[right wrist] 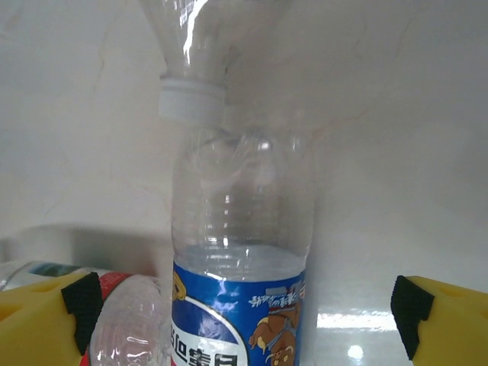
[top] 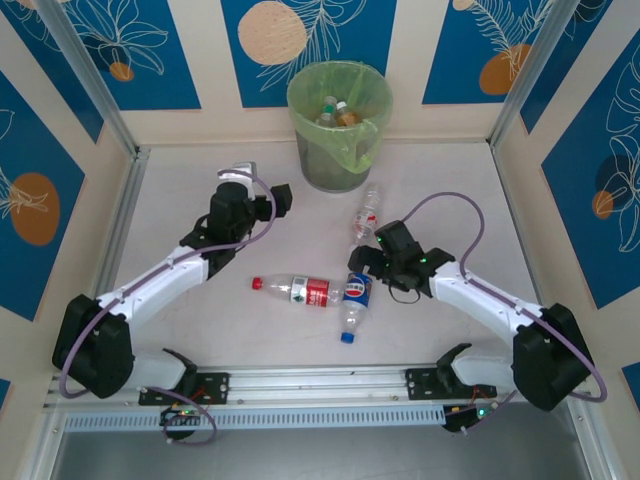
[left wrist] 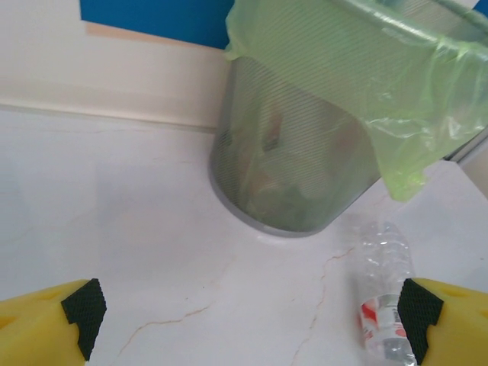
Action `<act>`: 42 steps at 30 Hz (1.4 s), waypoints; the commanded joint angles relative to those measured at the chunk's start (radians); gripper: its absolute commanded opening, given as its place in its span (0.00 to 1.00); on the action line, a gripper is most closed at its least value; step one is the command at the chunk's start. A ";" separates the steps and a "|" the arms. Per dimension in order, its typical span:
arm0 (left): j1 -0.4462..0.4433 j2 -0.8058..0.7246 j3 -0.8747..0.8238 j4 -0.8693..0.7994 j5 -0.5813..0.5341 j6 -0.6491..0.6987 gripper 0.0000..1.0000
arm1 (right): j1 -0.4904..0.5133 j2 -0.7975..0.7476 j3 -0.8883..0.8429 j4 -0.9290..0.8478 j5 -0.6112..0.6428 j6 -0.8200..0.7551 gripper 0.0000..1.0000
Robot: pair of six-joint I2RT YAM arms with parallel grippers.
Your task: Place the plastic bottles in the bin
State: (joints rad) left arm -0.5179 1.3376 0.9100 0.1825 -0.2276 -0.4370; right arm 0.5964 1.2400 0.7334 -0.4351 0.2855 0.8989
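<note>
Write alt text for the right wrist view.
A clear bottle with a blue label lies on the white table, centred between the open jaws. A second bottle's white cap sits at its far end, and a third clear bottle lies beside it at lower left.

A white marble-patterned tabletop (top: 260, 335) shows faint brownish veins (left wrist: 175, 316). Along its near edge runs a silver slotted metal rail (top: 320, 380). Cream walls carrying blue panels (top: 130, 40), drawn with white leaves and peach or orange discs (top: 272, 30), rise beyond its far and side edges. Slanted silver metal posts (top: 87, 75) stand at its far corners
</note>
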 commanded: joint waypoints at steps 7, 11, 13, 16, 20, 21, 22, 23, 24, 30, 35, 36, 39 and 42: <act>0.027 -0.054 -0.042 -0.028 -0.063 -0.017 1.00 | 0.128 0.233 0.110 -0.066 0.138 0.138 0.99; 0.036 -0.058 -0.044 -0.042 -0.064 -0.016 1.00 | 0.137 0.306 0.147 -0.067 0.123 0.126 1.00; 0.039 -0.059 -0.044 -0.044 -0.065 -0.015 1.00 | 0.138 0.321 0.149 -0.056 0.118 0.125 1.00; 0.042 -0.055 -0.045 -0.046 -0.067 -0.020 1.00 | 0.137 0.337 0.156 -0.054 0.122 0.121 0.97; 0.046 -0.045 -0.043 -0.045 -0.067 -0.027 1.00 | 0.134 0.352 0.158 -0.045 0.120 0.120 0.91; 0.047 -0.042 -0.043 -0.045 -0.066 -0.028 1.00 | 0.133 0.352 0.154 -0.038 0.121 0.120 0.90; 0.047 -0.040 -0.043 -0.045 -0.066 -0.030 1.00 | 0.132 0.354 0.148 -0.030 0.121 0.120 0.89; 0.047 -0.041 -0.043 -0.044 -0.064 -0.031 1.00 | 0.131 0.353 0.145 -0.025 0.121 0.121 0.88; 0.049 -0.039 -0.042 -0.046 -0.064 -0.032 1.00 | 0.131 0.354 0.141 -0.018 0.120 0.121 0.86; 0.051 -0.042 -0.042 -0.053 -0.064 -0.032 1.00 | 0.126 0.345 0.127 -0.004 0.128 0.119 0.77; 0.053 -0.043 -0.045 -0.061 -0.070 -0.035 1.00 | 0.126 0.340 0.124 0.005 0.130 0.104 0.73; 0.054 -0.041 -0.045 -0.061 -0.070 -0.037 1.00 | 0.126 0.338 0.122 0.008 0.129 0.101 0.72; 0.055 -0.040 -0.045 -0.065 -0.073 -0.037 1.00 | 0.125 0.330 0.112 0.018 0.137 0.100 0.69; 0.056 -0.040 -0.045 -0.065 -0.075 -0.037 1.00 | 0.121 0.324 0.099 0.021 0.145 0.105 0.68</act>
State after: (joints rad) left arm -0.4755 1.3006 0.8749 0.1307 -0.2825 -0.4656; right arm 0.7250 1.5845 0.8566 -0.4152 0.3954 0.9981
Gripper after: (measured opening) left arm 0.995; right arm 0.685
